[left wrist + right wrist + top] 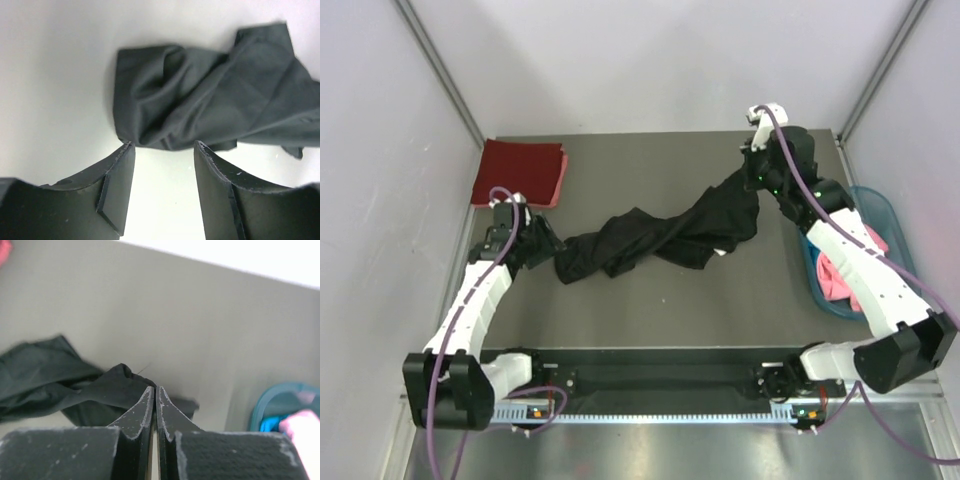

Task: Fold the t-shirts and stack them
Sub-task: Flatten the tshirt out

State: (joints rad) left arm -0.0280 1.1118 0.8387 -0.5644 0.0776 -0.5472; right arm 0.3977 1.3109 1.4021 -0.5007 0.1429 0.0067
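T-shirt (650, 240), black, in pinch of right gripper (155, 389); left gripper (164, 144) agape.

The black t-shirt (660, 238) lies crumpled and twisted into a long rope on the counter (670, 320), stretched between the tools. One end is bunched just ahead of the left tool's (546, 246) parted fingers. The other end is pinched in the right tool's (750, 175) closed tips. The dark red t-shirt (520, 172), folded into a flat rectangle, lies beyond the left tool. A pink t-shirt (840, 275) sits bunched in the blue bin to the right of the right tool.
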